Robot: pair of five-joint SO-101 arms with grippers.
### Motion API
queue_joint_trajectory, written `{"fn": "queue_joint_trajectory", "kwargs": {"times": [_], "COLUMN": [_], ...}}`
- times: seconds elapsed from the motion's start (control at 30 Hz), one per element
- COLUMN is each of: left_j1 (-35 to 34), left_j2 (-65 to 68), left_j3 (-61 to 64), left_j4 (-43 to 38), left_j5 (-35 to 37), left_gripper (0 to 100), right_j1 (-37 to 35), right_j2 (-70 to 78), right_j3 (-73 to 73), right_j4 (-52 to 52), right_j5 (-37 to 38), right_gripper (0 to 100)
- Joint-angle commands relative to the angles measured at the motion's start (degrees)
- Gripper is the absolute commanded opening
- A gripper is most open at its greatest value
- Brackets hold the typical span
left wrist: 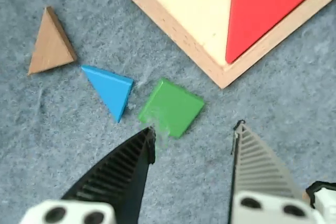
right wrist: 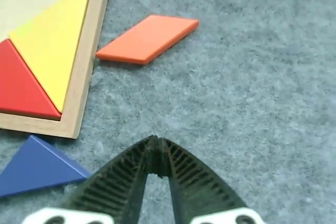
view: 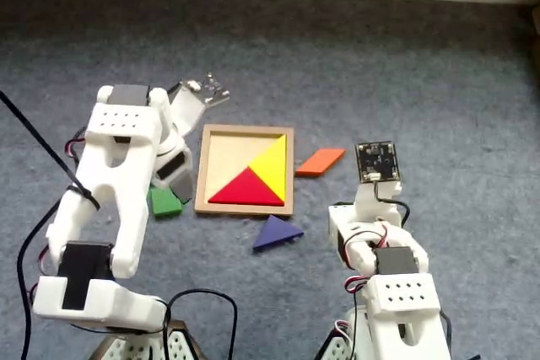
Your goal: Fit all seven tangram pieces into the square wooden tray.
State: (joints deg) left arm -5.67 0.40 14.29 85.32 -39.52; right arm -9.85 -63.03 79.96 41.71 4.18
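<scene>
My gripper (left wrist: pixel 194 132) hangs spread above the grey carpet (left wrist: pixel 294 103), 1 fingertip (left wrist: pixel 148 139) at the edge of the green square (left wrist: pixel 171 107). A blue triangle (left wrist: pixel 110 88) lies just beside the square, with a tan triangle (left wrist: pixel 50 43) near it. The tray (left wrist: pixel 189 51) corner holds a red triangle (left wrist: pixel 268 3).

Within the tray (view: pixel 202 170), a large triangle (view: pixel 246 188) is seated at 6 o'clock and a second large triangle (view: pixel 272 162) at 3 o'clock, with edges touching. Outside the tray, the parallelogram (view: pixel 320 161) is recorded at 3 o'clock, the medium triangle (view: pixel 276 233) at 5 o'clock and the square (view: pixel 164 202) at 8 o'clock. A small triangle (left wrist: pixel 111 90) is noted just beside the square, and a second small triangle (left wrist: pixel 50 43) beyond it.
</scene>
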Motion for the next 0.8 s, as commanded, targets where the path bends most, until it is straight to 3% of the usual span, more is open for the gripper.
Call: {"fn": "queue_joint_trajectory", "kwargs": {"times": [0.0,0.13,0.37,0.77], "left_j1": [-3.74,-4.18,-3.03,-1.27], "left_j2": [-0.22,4.53,13.76,18.33], "left_j3": [-0.92,1.63,1.80,0.04], "left_j4": [0.79,-2.55,-11.87,-12.22], "left_j5": [-8.00,-14.07,-14.42,-13.98], "left_gripper": [25,25,25,24], "right_j1": [0.57,0.57,0.57,0.57], "right_j2": [-0.92,-0.92,-0.92,-0.92], "right_j3": [-0.57,-0.57,-0.57,-0.57], "right_j4": [-1.36,-1.36,-1.36,-1.36], "right_j5": [1.14,1.14,1.14,1.14], "right_gripper": [0.6,0.6,0.6,0.6]}}
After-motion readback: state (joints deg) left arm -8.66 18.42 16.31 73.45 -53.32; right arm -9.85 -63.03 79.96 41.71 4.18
